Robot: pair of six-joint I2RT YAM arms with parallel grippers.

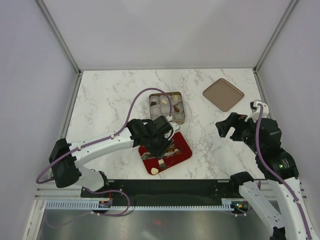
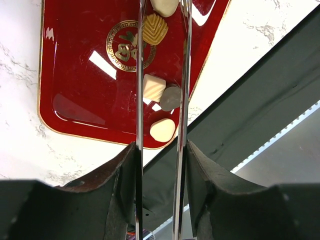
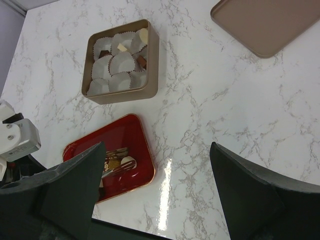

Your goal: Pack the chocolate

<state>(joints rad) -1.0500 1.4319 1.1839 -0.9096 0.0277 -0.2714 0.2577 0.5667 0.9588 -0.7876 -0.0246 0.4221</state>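
Note:
The chocolate lies partly on a red tray (image 2: 75, 75): a tan ridged piece (image 2: 155, 29), a white square (image 2: 152, 87), a grey-brown round piece (image 2: 171, 97) and a cream heart (image 2: 162, 130). My left gripper (image 2: 162, 145) hangs over the tray (image 1: 182, 150), shut on metal tongs (image 2: 139, 75). The tong arms straddle the white square and the round piece without gripping either. More pieces sit in paper cups in the gold box (image 3: 150, 65), among them a cream one (image 3: 143, 35) and a brown one (image 3: 141, 61). My right gripper (image 3: 156, 147) is open and empty at the right.
The gold box (image 1: 180, 117) stands just beyond the red tray. Its brown lid (image 1: 223, 94) lies at the back right, also in the right wrist view (image 3: 265, 22). A dark rail (image 2: 250, 115) runs along the table's near edge, close to the tray.

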